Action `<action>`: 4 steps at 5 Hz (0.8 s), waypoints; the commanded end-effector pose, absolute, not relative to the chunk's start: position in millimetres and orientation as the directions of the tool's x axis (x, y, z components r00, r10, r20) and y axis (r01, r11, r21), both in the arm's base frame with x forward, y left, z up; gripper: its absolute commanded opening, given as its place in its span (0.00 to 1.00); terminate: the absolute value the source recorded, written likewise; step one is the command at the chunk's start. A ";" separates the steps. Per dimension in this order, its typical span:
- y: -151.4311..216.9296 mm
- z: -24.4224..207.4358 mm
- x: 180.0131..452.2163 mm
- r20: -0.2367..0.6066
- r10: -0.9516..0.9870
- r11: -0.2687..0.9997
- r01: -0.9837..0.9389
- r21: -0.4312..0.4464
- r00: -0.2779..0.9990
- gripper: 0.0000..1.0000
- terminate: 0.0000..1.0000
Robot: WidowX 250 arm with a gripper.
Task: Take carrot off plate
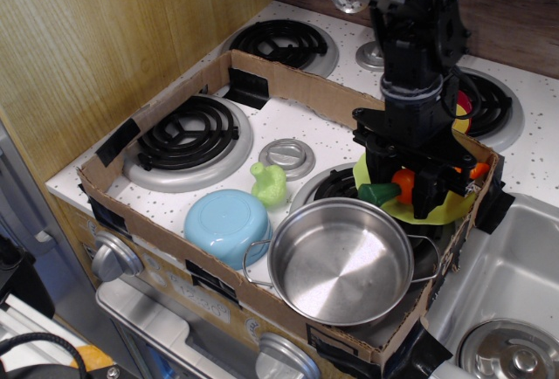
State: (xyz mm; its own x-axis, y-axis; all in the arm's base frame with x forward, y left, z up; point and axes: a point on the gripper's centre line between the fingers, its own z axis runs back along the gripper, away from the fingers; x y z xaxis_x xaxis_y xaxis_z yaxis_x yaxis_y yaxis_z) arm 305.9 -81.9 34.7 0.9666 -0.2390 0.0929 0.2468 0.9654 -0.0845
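The orange carrot [403, 181] with its dark green stem cap lies across the lime-green plate [447, 208], at the right end of the cardboard box. Its cap points left and its tip pokes out to the right near the box wall. My black gripper [403, 189] comes straight down over the carrot, one finger on each side of its thick end. The jaws look closed on it. I cannot tell if the carrot still touches the plate. The arm hides much of the plate.
A shiny steel pot [341, 261] stands right in front of the plate. A light blue bowl [227, 223] and a pale-green lumpy toy [271, 185] sit to the left. The cardboard wall [288, 78] rings the area. A red-and-yellow toy [460, 110] lies behind; a sink [507, 283] is at the right.
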 end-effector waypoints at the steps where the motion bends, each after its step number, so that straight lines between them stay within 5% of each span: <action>1: -73.9 81.8 324.1 0.200 -0.056 0.998 0.062 -0.024 0.978 0.00 0.00; 2: -59.4 87.2 327.6 0.229 -0.065 0.997 0.075 -0.035 0.971 0.00 0.00; 4: 6.0 84.1 333.1 0.300 -0.529 0.848 0.503 0.166 0.794 0.00 0.00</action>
State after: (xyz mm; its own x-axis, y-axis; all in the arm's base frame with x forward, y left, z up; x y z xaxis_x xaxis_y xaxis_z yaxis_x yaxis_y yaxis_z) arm 323.5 12.0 66.6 0.7878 -0.5651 0.2449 0.5500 0.8245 0.1333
